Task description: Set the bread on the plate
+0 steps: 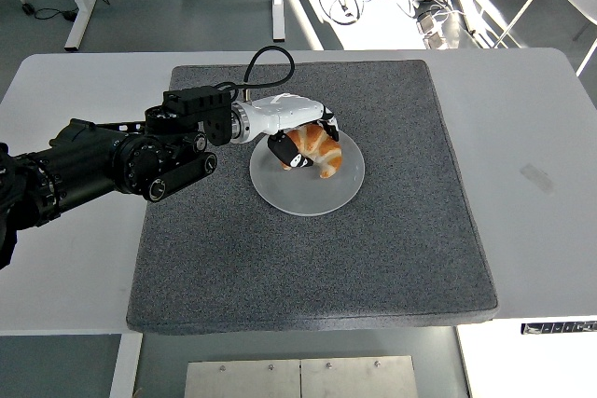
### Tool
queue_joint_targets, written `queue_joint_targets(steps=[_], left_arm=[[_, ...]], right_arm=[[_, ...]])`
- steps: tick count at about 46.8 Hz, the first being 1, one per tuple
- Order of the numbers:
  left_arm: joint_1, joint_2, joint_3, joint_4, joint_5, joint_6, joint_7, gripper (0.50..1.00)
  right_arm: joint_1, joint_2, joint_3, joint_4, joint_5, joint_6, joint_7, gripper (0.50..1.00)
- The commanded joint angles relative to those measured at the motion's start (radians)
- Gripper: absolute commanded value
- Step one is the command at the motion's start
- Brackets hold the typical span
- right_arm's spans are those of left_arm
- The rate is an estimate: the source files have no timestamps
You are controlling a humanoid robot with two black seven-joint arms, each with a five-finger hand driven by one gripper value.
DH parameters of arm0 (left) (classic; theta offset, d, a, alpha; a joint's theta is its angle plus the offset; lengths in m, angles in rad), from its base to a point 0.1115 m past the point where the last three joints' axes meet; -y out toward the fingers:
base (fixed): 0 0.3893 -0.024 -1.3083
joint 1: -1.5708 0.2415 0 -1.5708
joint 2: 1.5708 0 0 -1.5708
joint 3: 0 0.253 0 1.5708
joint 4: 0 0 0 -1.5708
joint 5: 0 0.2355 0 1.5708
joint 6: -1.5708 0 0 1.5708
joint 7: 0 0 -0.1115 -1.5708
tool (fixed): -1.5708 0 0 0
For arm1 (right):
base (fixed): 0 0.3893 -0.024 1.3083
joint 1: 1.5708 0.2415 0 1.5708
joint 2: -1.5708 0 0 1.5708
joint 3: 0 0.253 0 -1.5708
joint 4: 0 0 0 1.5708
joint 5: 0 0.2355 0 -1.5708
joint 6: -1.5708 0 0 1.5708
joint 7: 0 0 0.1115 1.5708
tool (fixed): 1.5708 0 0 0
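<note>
A golden-brown croissant, the bread [324, 156], lies on the back middle part of a round pale plate [300, 196] in the middle of the grey mat. My left hand [313, 145], white-shelled with black fingertips, reaches in from the left over the plate's rear edge. Its fingers curl over the bread's left end, with the thumb [296, 162] below and the other fingers [330, 130] behind. The bread's right end pokes out free and rests on the plate. The right arm does not show.
The plate sits on a large grey mat [373, 258] covering most of the white table [532, 128]. My bulky black left forearm [103, 160] lies across the mat's left edge. Cables and desk legs show beyond the table's far edge.
</note>
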Motion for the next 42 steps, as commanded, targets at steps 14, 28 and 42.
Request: queue_joint_targets(steps=[14,28,42], left_arm=[[-0.018,0.0,-0.022,-0.002,-0.084,-0.002,0.001,0.98],[-0.15,0.0,-0.058,0.0,-0.345,0.0,0.001,0.98],[-0.136,0.0,-0.211,0.127,-0.566,0.014,0.007,0.98]], right_arm=[[0.0,0.0,0.0,0.0,0.0,0.0,0.0,1.0],[0.0,0.0,0.0,0.0,0.0,0.0,0.0,1.0],[0.0,0.0,0.0,0.0,0.0,0.0,0.0,1.0]])
